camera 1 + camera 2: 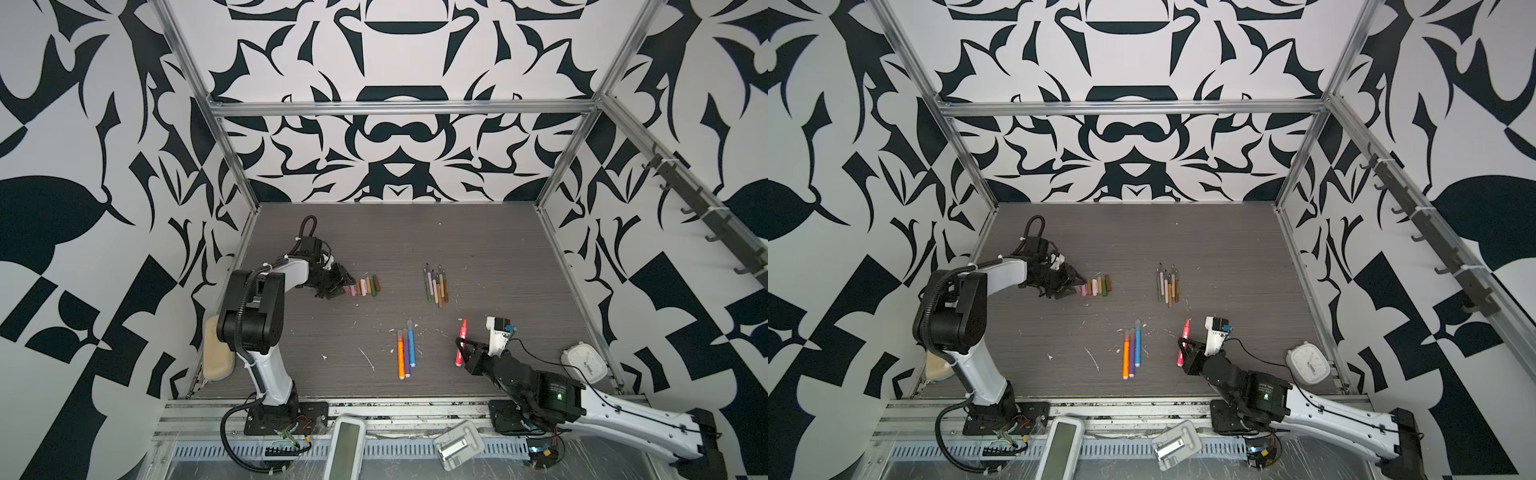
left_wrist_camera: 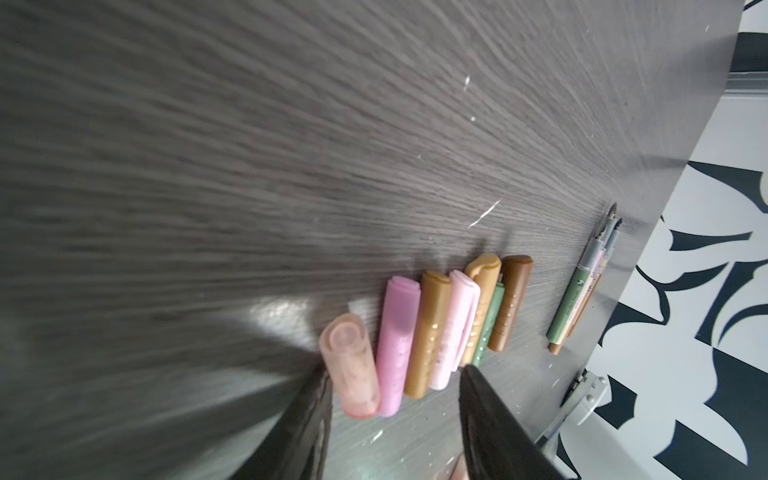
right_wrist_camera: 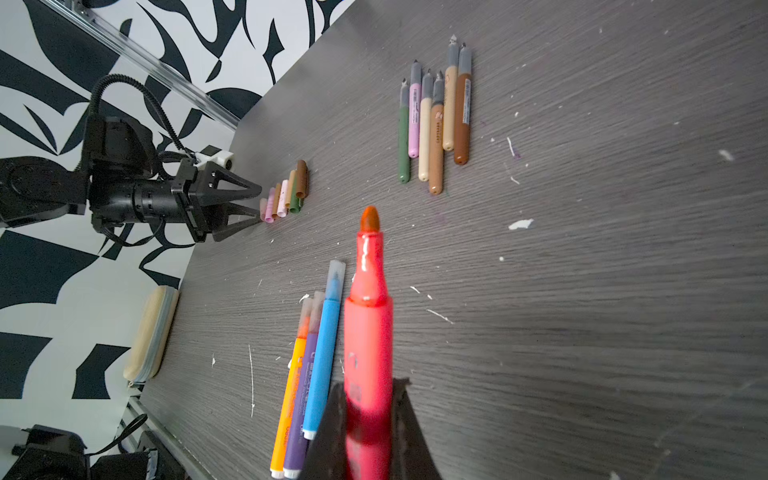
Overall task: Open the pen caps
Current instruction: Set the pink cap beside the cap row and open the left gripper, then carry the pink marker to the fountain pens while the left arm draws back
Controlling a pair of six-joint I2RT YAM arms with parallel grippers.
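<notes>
Several pen caps lie side by side in a row, pink, tan, olive and brown. A pale translucent cap lies at the row's near end. My left gripper hovers open just at that end, holding nothing. My right gripper is shut on a red pen, whose tip is bare. Several uncapped pens lie in a bundle. Orange, purple and blue capped pens lie together mid-table.
A white clock sits at the table's right edge, a beige pad at the left edge. A white device and a grey holder lie on the front rail. Patterned walls and metal posts enclose the table.
</notes>
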